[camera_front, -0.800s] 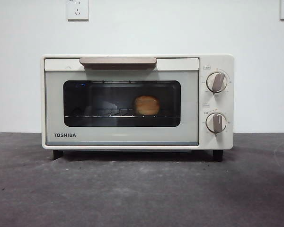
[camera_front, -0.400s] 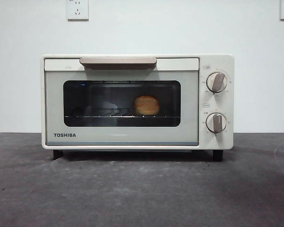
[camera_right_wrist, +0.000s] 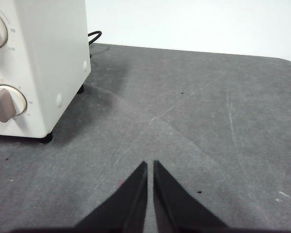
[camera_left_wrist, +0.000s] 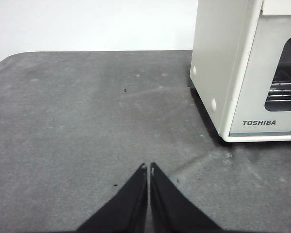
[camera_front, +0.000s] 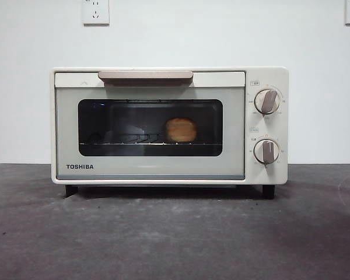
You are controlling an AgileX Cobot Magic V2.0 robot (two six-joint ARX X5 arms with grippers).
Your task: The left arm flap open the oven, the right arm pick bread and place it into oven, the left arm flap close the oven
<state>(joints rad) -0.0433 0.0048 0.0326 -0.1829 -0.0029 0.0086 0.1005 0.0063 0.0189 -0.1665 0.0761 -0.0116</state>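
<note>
The cream-white TOSHIBA oven [camera_front: 163, 169] stands in the middle of the front view with its door shut and the beige bar handle [camera_front: 145, 76] up. The bread [camera_front: 181, 129], a small golden bun, sits on the wire rack inside, seen through the dark window. My left gripper [camera_left_wrist: 149, 168] is shut and empty over the grey table, off the oven's left side [camera_left_wrist: 218, 63]. My right gripper [camera_right_wrist: 150, 165] is shut and empty over the table, off the oven's right side [camera_right_wrist: 58, 53]. Neither arm shows in the front view.
Two round knobs [camera_front: 267, 101] sit on the oven's right panel. A black power cable [camera_right_wrist: 93, 37] runs behind the oven. The dark grey table [camera_front: 175, 233] ends at a white wall with sockets [camera_front: 95, 11].
</note>
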